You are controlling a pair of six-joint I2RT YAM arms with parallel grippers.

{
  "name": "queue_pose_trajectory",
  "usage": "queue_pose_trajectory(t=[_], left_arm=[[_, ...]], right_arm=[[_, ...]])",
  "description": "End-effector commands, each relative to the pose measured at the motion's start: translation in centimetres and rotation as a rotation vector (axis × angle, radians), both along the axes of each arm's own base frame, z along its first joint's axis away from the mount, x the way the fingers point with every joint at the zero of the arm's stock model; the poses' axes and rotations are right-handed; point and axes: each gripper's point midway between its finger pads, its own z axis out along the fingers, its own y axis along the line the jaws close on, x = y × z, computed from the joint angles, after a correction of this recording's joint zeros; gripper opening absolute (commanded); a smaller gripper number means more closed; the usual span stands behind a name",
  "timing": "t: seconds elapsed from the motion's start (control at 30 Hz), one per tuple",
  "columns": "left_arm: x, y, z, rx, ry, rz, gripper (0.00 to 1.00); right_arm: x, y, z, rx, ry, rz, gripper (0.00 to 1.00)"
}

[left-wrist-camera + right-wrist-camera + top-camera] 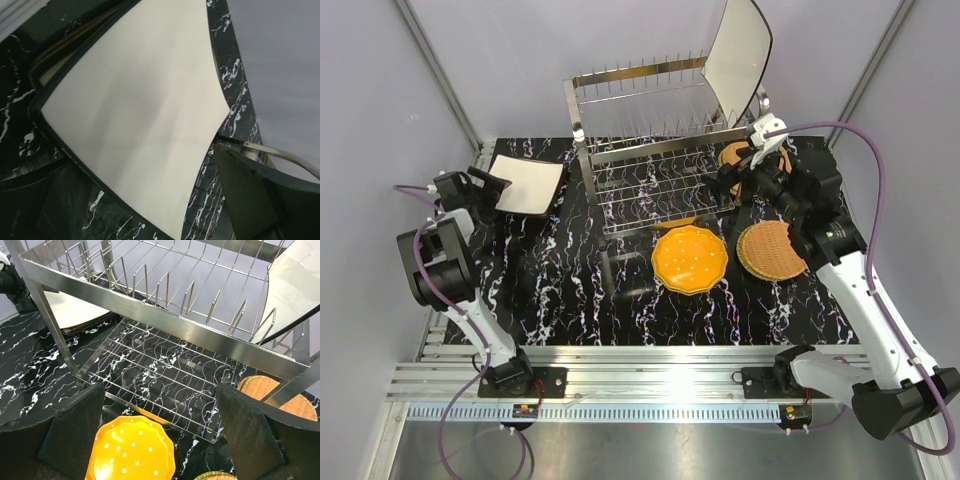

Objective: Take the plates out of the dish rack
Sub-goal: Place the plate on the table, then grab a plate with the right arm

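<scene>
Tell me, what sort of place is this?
Likely a robot test booth, not a kitchen: left arm and right arm bolted to a metal rail, plain grey walls, a dish rack and plates on a table.

Right of the steel wire dish rack point(650, 150), a tan woven round plate point(730, 152) is half hidden by the right arm point(820, 215).

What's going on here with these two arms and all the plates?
Two robot arms are emptying a steel dish rack of plates. The left gripper stands open at the edge of a square cream plate lying flat at the left of the table. The right gripper, also open, faces the rack and holds nothing. An orange plate and woven tan plates already lie on the table; one large cream plate still stands in the rack's top tier.
</scene>
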Motion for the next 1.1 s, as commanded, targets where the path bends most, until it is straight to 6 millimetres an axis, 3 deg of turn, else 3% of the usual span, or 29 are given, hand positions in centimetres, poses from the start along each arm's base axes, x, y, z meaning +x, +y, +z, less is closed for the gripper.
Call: queue_pose_trajectory(t=[0.0, 0.23, 0.4, 0.47, 0.5, 0.53, 0.6, 0.67, 0.7, 0.73, 0.77, 0.8, 0.83, 0.87, 0.9, 0.93, 1.0, 1.07], left_arm=[[-0.9, 1.5, 1.8, 0.080, 0.057, 0.029, 0.99], [-2.6, 1.0, 1.0, 0.094, 0.131, 0.002, 0.99], [-4.0, 0.3, 2.1, 0.132, 0.104, -0.030, 0.99], [-4.6, 0.0, 3.7, 0.158, 0.063, -0.043, 0.99], [-5.4, -0.5, 3.2, 0.168, 0.065, -0.062, 0.99], [-5.8, -0.8, 4.6, 0.187, 0.028, -0.069, 0.99], [-7.2, -1.5, 4.5, 0.210, 0.016, -0.092, 0.99], [-8.4, -2.2, 6.2, 0.239, -0.036, -0.107, 0.99], [-9.5, -2.5, 5.6, 0.254, -0.026, -0.117, 0.99], [-10.2, -2.7, 7.2, 0.287, -0.065, -0.115, 0.99], [-10.9, -3.0, 7.5, 0.302, -0.076, -0.121, 0.99], [-11.9, -3.3, 6.9, 0.322, -0.067, -0.128, 0.99], [-12.7, -3.5, 8.6, 0.360, -0.111, -0.126, 0.99], [-13.3, -3.7, 8.9, 0.377, -0.123, -0.128, 0.99], [-14.3, -4.0, 8.3, 0.392, -0.110, -0.142, 0.99], [-15.1, -4.3, 9.9, 0.430, -0.157, -0.140, 0.99], [-16.4, -4.8, 10.0, 0.459, -0.166, -0.154, 0.99], [-17.7, -5.1, 11.8, 0.503, -0.214, -0.138, 0.99]], right_arm=[[-0.8, -0.1, 1.4, 0.016, -0.048, 0.020, 1.00], [-1.5, -0.2, 1.6, 0.028, -0.049, 0.026, 1.00], [-1.7, -0.6, 2.8, 0.040, -0.052, 0.009, 1.00], [-1.8, -0.7, 3.5, 0.049, -0.058, 0.004, 1.00], [-1.9, -0.9, 4.5, 0.059, -0.071, -0.003, 1.00], [-1.8, -0.9, 4.8, 0.068, -0.066, -0.010, 1.00], [-1.7, -1.5, 6.6, 0.090, -0.075, -0.046, 1.00], [-0.9, -2.3, 7.4, 0.122, -0.055, -0.103, 1.00], [-1.0, -2.7, 8.9, 0.141, -0.068, -0.124, 1.00], [-0.4, -2.7, 9.1, 0.159, -0.049, -0.140, 1.00], [0.0, -3.3, 9.7, 0.172, -0.051, -0.178, 1.00], [-0.1, -3.8, 11.5, 0.194, -0.070, -0.203, 1.00], [0.9, -3.9, 11.5, 0.206, -0.048, -0.230, 1.00], [1.4, -4.5, 12.1, 0.209, -0.052, -0.267, 1.00], [1.2, -4.9, 13.9, 0.264, -0.054, -0.289, 1.00], [2.3, -5.0, 13.8, 0.274, -0.035, -0.318, 1.00], [2.6, -6.2, 15.7, 0.301, -0.054, -0.370, 1.00], [4.2, -5.8, 15.2, 0.300, -0.015, -0.360, 1.00]])
